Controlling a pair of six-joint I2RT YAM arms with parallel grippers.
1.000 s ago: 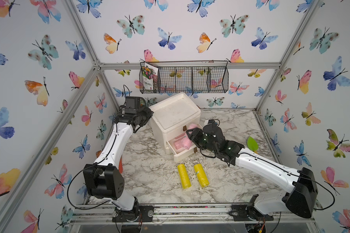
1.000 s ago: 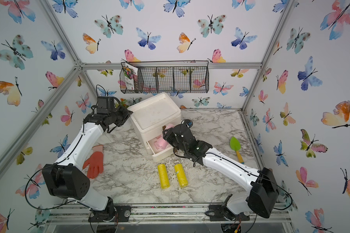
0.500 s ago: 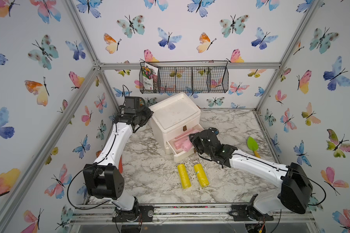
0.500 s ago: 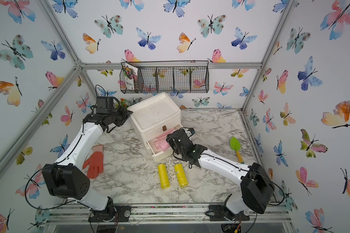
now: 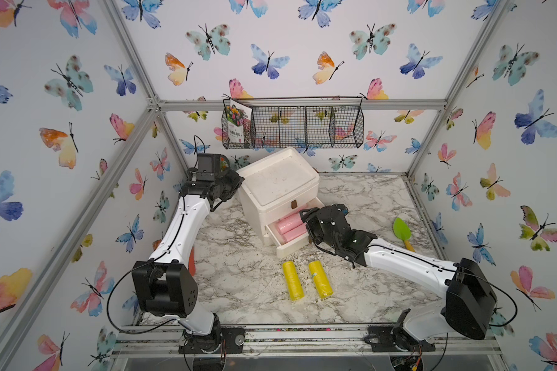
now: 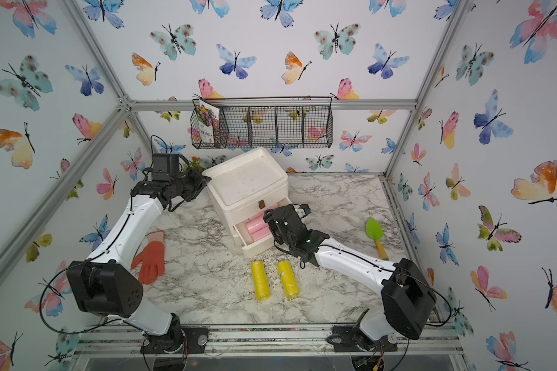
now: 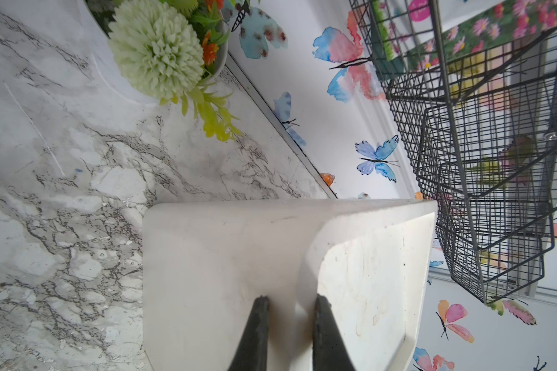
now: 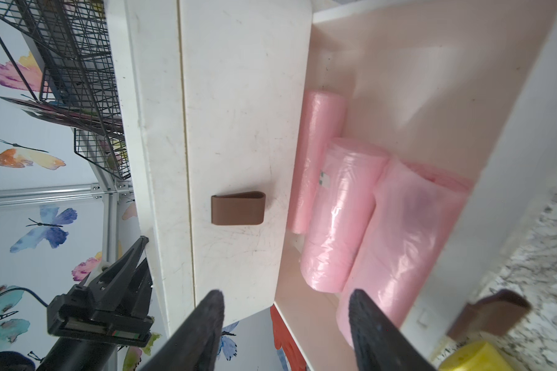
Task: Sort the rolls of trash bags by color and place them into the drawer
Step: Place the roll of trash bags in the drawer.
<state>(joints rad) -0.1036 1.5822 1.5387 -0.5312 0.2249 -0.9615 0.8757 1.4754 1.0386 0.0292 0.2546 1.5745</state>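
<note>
Three pink rolls of trash bags [image 8: 341, 212] lie side by side in the pulled-out lower drawer [image 5: 295, 247] of the white cabinet [image 5: 277, 180], seen in both top views [image 6: 257, 227]. My right gripper [image 8: 287, 298] hovers open at the drawer's right end [image 5: 304, 221], nothing between its fingers, one finger over the nearest pink roll [image 8: 409, 231]. Two yellow rolls [image 5: 292, 280] [image 5: 320, 278] lie on the marble in front of the drawer [image 6: 260, 280]. My left gripper [image 7: 291, 305] is shut on the cabinet's top rim at its back left corner [image 5: 237, 184].
A green trowel [image 5: 402, 229] with a yellow handle lies at the right. An orange glove [image 6: 151, 257] lies left of the cabinet. A black wire basket [image 5: 293, 123] hangs on the back wall. A pot of flowers [image 7: 155, 48] stands behind the cabinet. The upper drawer's brown handle [image 8: 238, 208] shows it closed.
My right gripper came down and leftward to the drawer with a pink roll, then opened; that roll now lies in the drawer. The left arm has not moved.
</note>
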